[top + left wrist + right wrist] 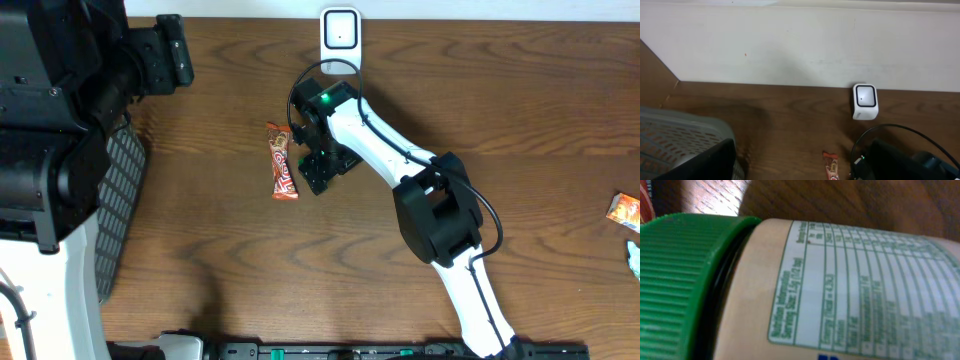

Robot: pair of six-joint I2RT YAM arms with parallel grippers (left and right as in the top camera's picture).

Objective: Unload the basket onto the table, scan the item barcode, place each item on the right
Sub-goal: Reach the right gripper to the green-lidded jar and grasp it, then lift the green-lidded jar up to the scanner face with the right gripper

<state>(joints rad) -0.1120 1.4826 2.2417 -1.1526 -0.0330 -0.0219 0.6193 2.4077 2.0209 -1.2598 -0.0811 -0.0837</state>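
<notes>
A jar with a beige body and a nutrition label (840,295) and a ribbed green lid (675,285) fills the right wrist view, lying sideways very close to the camera. No barcode shows on it. My right gripper (322,165) hangs over the middle of the table, just right of a red candy bar (283,160); its fingers are hidden. The white scanner (340,35) stands at the table's far edge, behind that gripper. My left gripper (172,50) is raised at the far left, open and empty, with one dark finger (710,162) showing.
A grey mesh basket (120,200) stands at the left edge. Two small packets (625,210) lie at the far right edge. The right arm's cable (900,127) loops near the scanner (865,101). A pale wall runs behind the table.
</notes>
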